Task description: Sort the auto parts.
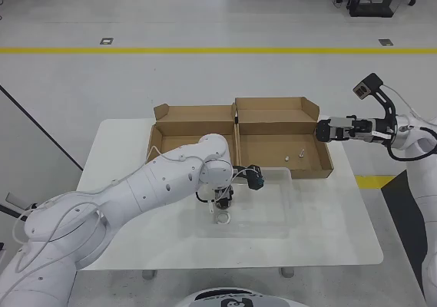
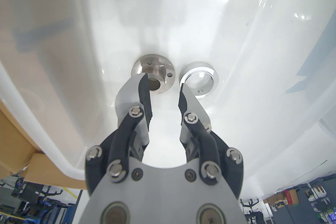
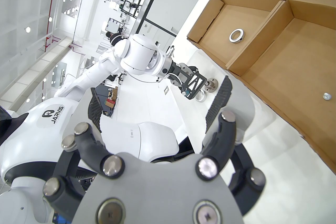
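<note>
Left claw (image 2: 162, 83) down in the white tub (image 2: 52, 51), released over two metal parts.

Holds nothing: fingers (image 2: 145, 99) parted, one tip across the flanged hub (image 2: 164, 71) on the tub floor, the other at the gap between hub and plain ring (image 2: 202, 65) just beside it; contact too close to call. Both parts lying flat, bores up, toward the tub's left end. Beyond the tub's far side on the counter (image 1: 333, 230), two open cardboard boxes side by side: in the left box (image 3: 249, 17), one more ring (image 3: 237, 36); in the right box (image 3: 302, 57), two small metal pieces (image 3: 326, 95). Off past the right box, well apart from the tub, right claw (image 3: 158, 88) in the air, also released, fingers spread wide, gripping nothing.
</note>
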Available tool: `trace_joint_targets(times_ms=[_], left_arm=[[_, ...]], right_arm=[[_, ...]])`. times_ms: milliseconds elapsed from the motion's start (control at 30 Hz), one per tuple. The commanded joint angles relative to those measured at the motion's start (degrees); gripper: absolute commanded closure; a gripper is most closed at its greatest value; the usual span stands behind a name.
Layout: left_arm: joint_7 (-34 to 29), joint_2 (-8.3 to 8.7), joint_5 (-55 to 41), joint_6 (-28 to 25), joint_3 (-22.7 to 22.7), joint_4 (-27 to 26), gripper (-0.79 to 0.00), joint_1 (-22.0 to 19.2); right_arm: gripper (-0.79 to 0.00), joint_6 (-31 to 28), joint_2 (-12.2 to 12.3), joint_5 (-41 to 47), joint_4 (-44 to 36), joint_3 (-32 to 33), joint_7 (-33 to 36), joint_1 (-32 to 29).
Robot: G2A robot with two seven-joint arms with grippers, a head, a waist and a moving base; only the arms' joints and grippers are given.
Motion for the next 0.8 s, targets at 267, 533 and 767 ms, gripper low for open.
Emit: trace_joint_targets(times_ms=[267, 533, 767], left_arm=[[0.23, -1.46, 0.96, 0.19, -0.21, 3.08, -0.314, 0.43], [0.29, -2.05, 1.34, -0.28, -0.49, 4.53, -0.339, 0.5], [0.57, -2.45, 0.94, -0.56, -0.09, 5.45, -0.376, 0.53]], right_arm=[[-0.785, 0.0, 0.0, 0.02, 0.0, 0.0, 0.0, 0.0], [-0.785, 0.0, 0.0, 0.02, 0.0, 0.0, 0.0, 0.0], [-0.785, 0.0, 0.0, 0.02, 0.0, 0.0, 0.0, 0.0]])
